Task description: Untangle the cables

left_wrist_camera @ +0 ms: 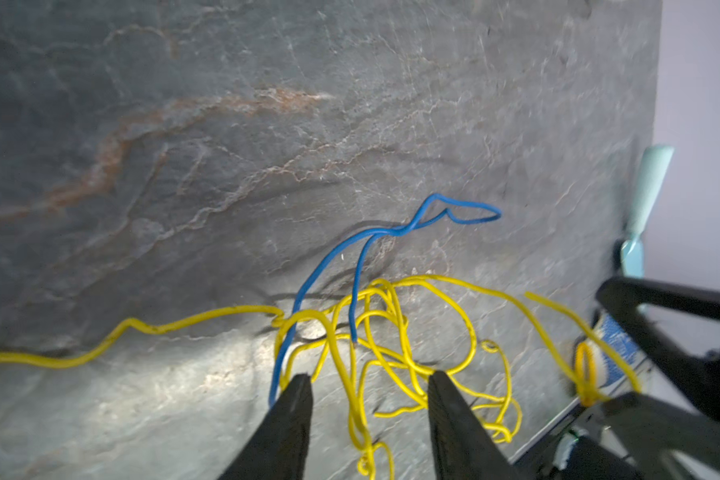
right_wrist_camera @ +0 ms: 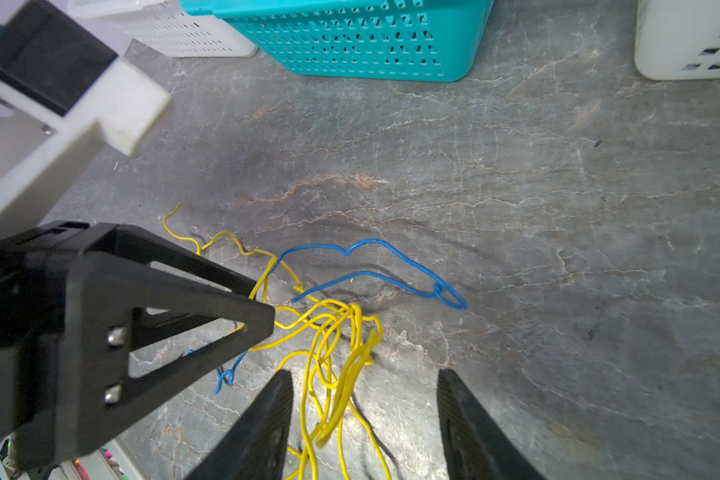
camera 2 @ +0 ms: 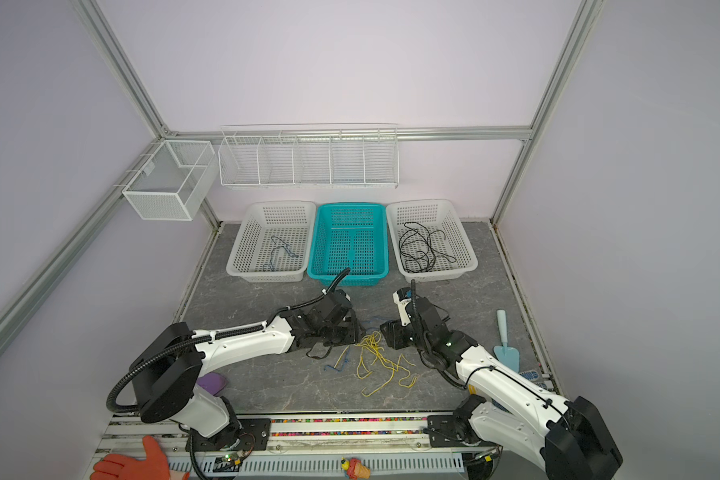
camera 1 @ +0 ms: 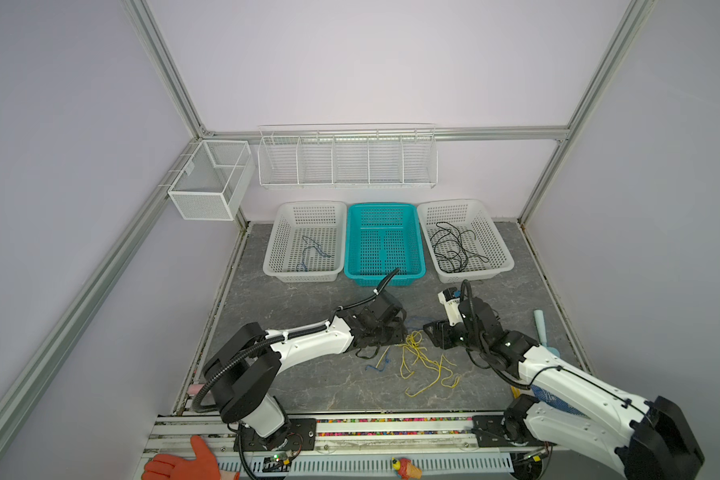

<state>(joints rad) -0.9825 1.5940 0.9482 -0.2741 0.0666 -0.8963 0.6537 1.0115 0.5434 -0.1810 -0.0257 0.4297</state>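
**My two grippers over the yellow tangle**

In both top views my grippers sit low in the middle of the frame, tip to tip and close together. Under them, on the table (camera 1: 308,386), lies the yellow cable (camera 1: 413,341) in a heap of loops.

My left gripper (left_wrist_camera: 366,378) is partly open. Its fingers (left_wrist_camera: 296,415) stand apart. Yellow loops lie in the gap, but nothing is pinched.

My right gripper (right_wrist_camera: 362,374) is partly open too. Yellow strands run between its fingers (right_wrist_camera: 458,415), and it has hold of nothing.

A blue cable (left_wrist_camera: 391,230) is mixed in with the yellow loops and sticks out past them.

Farther back, in the upper middle of the frame, three baskets stand in a row. The white basket (camera 1: 308,206) on the left has one more blue cable (camera 1: 313,249). The teal basket (camera 1: 381,206) is in the middle. The white basket (camera 1: 454,203) on the right has the black cable (camera 1: 454,249).
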